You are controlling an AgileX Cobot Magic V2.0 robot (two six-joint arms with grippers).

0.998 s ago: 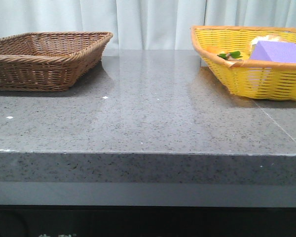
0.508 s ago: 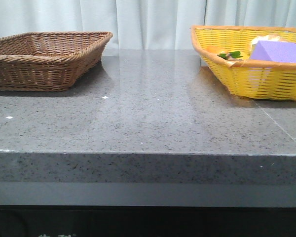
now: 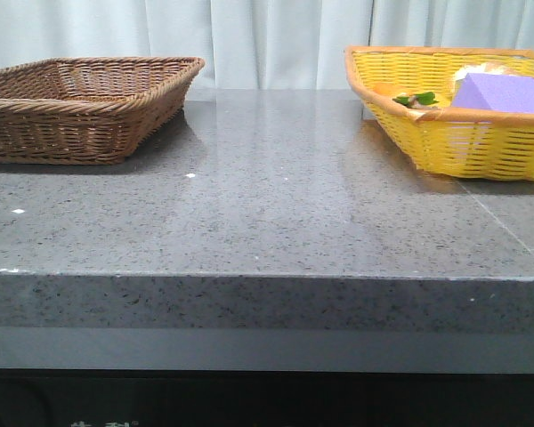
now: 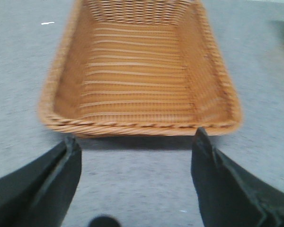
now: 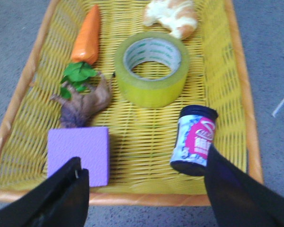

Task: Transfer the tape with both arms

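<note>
Brown wicker basket sits at the table's far-left corner, nothing visible inside it in the left wrist view. Left gripper hangs above the bare table just in front of that basket's near rim, jaws spread wide, nothing between them. Neither arm shows in the front view. Yellow basket sits at the far-right corner of the table. Inside it, per the right wrist view: purple block by the near rim, a brown root-like lump with green leaves just beyond it, an orange carrot further along the same side wall. The tape – a yellow roll lying flat, core opening facing up – sits mid-basket, just beside the lump, apart from the rest. A pale bread-like piece lies beyond the tape near the far wall. A small printed jar with dark lid lies tilted near the near rim, opposite the block. Right gripper hovers over the near rim of the yellow basket – fingers apart, holding nothing, well short of the tape.
</note>
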